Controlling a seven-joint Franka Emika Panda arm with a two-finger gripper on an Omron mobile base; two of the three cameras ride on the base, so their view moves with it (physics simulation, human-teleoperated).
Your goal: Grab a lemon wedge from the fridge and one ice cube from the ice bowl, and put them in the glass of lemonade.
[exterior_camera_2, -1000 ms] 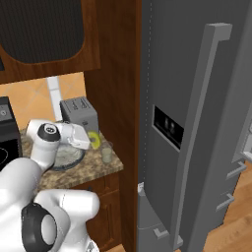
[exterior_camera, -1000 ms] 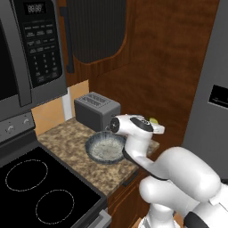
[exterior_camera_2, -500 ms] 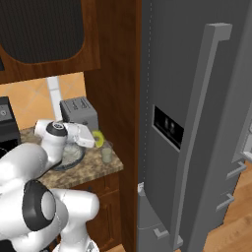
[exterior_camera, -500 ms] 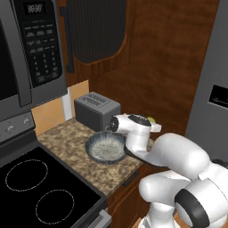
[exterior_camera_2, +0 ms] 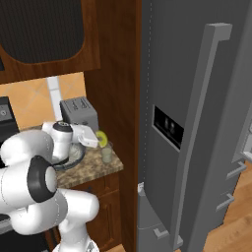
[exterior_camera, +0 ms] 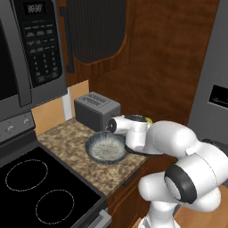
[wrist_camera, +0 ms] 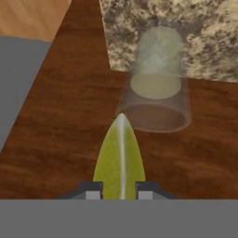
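Yellow-green: the lemon wedge (wrist_camera: 120,155) is this colour, with a pale line down its middle. It is thin and pointed at the top.
Gripper: the gripper (wrist_camera: 120,189) has its two dark tips pressed on the two sides of the lemon wedge. It is pinching the wedge.
Glass: the glass of lemonade (wrist_camera: 157,81) is clear and a little yellow inside. In the hand view it is just past the tip of the wedge, not touching it.
Where the glass stands: on the speckled brown counter (exterior_camera_2: 93,167), near its right edge, just beside the brown wood wall (exterior_camera_2: 118,83).
Wedge from the side: in the right base view the lemon wedge (exterior_camera_2: 101,138) is held in the air just above the glass (exterior_camera_2: 106,154).
Bowl: the ice bowl (exterior_camera: 106,148) is grey and wide, with whitish specks inside. It sits on the counter in front of the toaster (exterior_camera: 96,109), and the white arm reaches over its right side.
Fridge: the fridge (exterior_camera_2: 197,123) is tall and grey, right of the wood wall. It is open at the right. It has a long bar handle (exterior_camera_2: 201,113) and a small black panel (exterior_camera_2: 168,126).
Stove: the black stove top (exterior_camera: 35,187) is left of the counter, under the microwave (exterior_camera: 26,53).
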